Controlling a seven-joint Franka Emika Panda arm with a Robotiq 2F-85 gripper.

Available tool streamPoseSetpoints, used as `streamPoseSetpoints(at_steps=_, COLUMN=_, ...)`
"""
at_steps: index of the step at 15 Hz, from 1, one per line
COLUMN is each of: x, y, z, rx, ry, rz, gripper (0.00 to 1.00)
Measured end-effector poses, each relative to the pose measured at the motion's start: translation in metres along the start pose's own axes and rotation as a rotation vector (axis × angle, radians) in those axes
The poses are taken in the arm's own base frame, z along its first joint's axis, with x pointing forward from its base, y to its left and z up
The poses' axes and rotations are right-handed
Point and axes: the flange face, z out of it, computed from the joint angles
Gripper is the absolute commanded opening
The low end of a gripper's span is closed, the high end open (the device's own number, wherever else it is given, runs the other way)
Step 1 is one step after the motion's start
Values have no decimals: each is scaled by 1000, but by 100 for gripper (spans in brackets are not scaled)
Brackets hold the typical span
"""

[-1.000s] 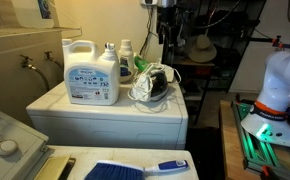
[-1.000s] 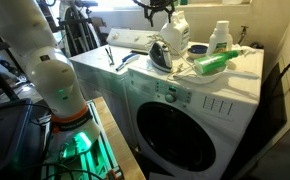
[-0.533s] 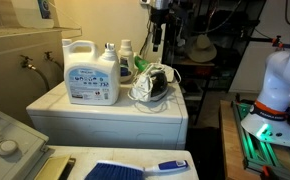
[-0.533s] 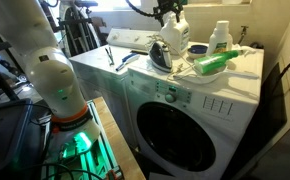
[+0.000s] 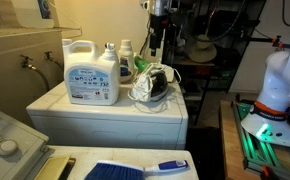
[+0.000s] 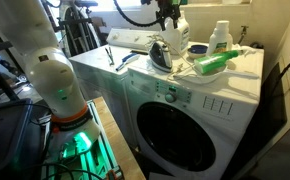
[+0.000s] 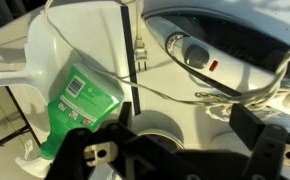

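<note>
Found the gripper (image 6: 168, 14) high over the washer top (image 6: 135, 72). Saw its fingers (image 7: 93, 150) spread wide in the wrist view, with nothing between them. Judged this height as below the top of the tall white jug (image 7: 50, 60). Saw the jug upright on the washer top, likely so that the cap pointed up and nothing leaked. Saw the iron (image 7: 210, 50) near it, apparently upright on its heel, with the white cord (image 7: 185, 97) loose around it and not hanging over the edge. Noticed in an exterior view a green bottle (image 6: 213, 63) lying on its side on the same top. Looked for writing. Made out a blue label (image 5: 92, 83) on one face of the jug. Could read no brand and no word, all too small and blurred.
</note>
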Motion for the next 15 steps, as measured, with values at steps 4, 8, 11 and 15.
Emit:
streamPoseSetpoints(at_steps=4, x=-4, y=-1, z=11, rx=55, ry=-42, rz=38, gripper=49)
streamPoseSetpoints(at_steps=8, x=-9, y=3, z=23, rx=96, ry=-78, rz=69, gripper=19)
streamPoseSetpoints(at_steps=11, x=-11, y=9, z=31, rx=110, ry=-97, rz=88, gripper=1)
streamPoseSetpoints(at_steps=15, x=-15, y=12, z=40, rx=146, ry=-125, rz=111, gripper=0)
